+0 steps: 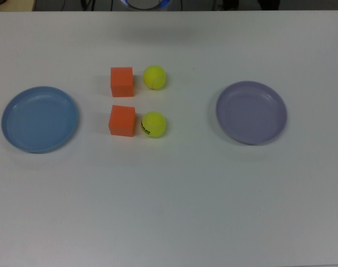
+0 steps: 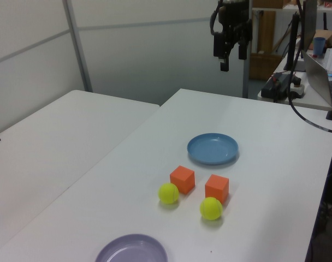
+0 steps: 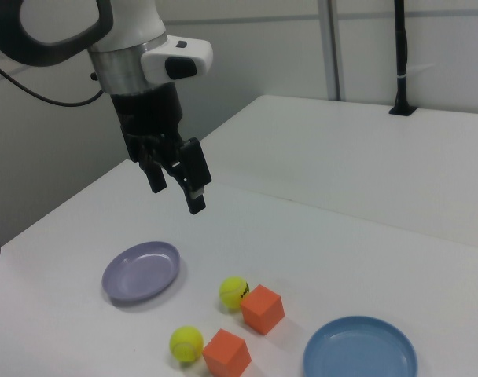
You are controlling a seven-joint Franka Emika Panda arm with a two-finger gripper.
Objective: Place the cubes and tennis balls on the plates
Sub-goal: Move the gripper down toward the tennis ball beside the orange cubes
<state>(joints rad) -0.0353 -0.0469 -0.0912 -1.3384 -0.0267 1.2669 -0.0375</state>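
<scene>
Two orange cubes (image 1: 122,81) (image 1: 122,120) sit mid-table, each with a yellow-green tennis ball to its right in the top view: a plain ball (image 1: 155,77) and one with a black mark (image 1: 154,124). The light blue plate (image 1: 40,119) lies at the top view's left and the lavender plate (image 1: 251,112) at its right; both are empty. My gripper (image 2: 233,57) (image 3: 176,192) hangs open and empty, high above the table and away from every object. It does not show in the top view.
A second white table (image 2: 57,136) adjoins on the left view's left. A laptop (image 2: 320,68) and cables sit on a desk at the left view's right. A black pole (image 3: 400,55) stands on the far table in the right view.
</scene>
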